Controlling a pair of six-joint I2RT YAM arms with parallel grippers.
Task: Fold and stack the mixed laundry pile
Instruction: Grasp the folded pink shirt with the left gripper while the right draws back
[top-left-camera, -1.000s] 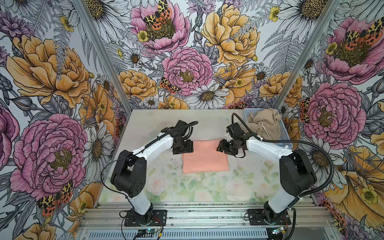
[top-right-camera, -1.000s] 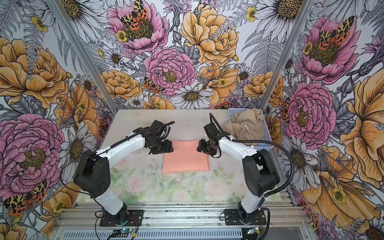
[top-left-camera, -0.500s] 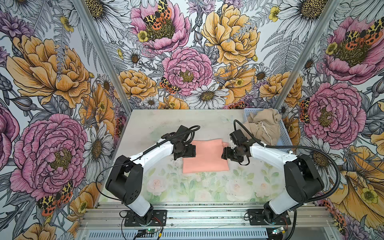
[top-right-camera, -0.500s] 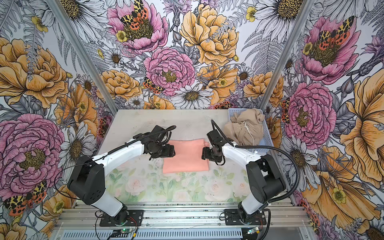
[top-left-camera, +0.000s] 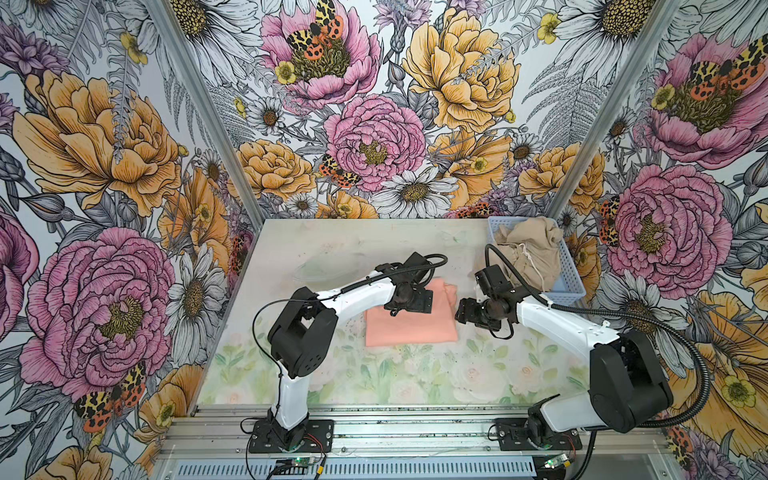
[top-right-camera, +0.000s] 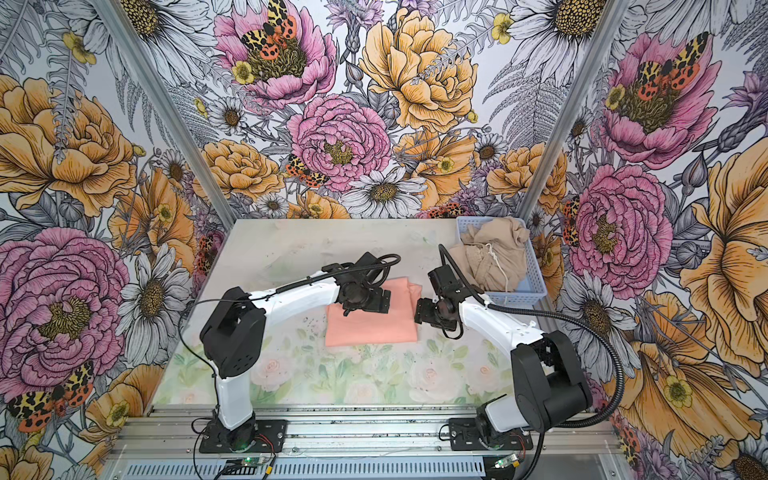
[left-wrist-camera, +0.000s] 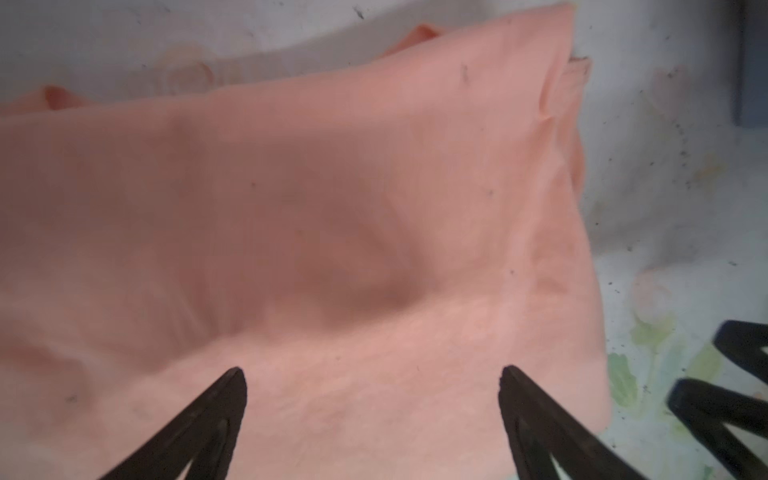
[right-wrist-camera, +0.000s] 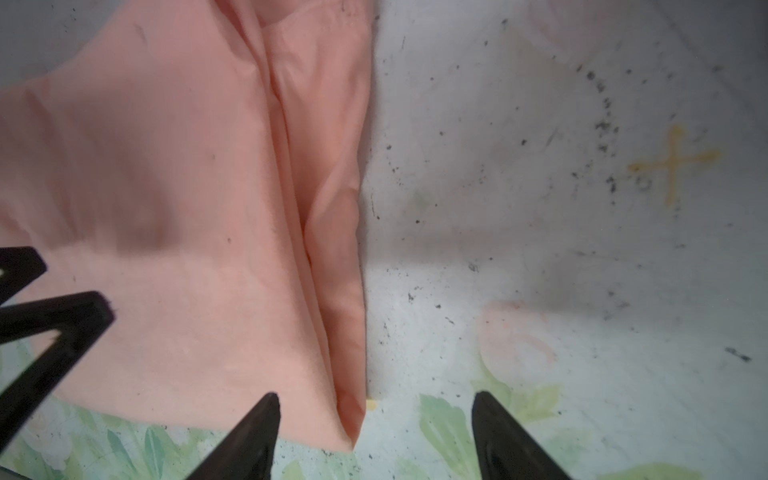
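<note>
While the folded peach T-shirt lies centred on the counter, long axis left to right, the left fingers gape wide above it and the right fingers spread empty beside it; beige shorts fill the basket.

No lettering, label, brand or number can be read in any view. The only sign is a faded yellow cross marked on the pale table top, seen in the right wrist view. It sits on bare surface, apart from the folded peach-pink T-shirt, whose visible faces show plain cloth only.
</note>
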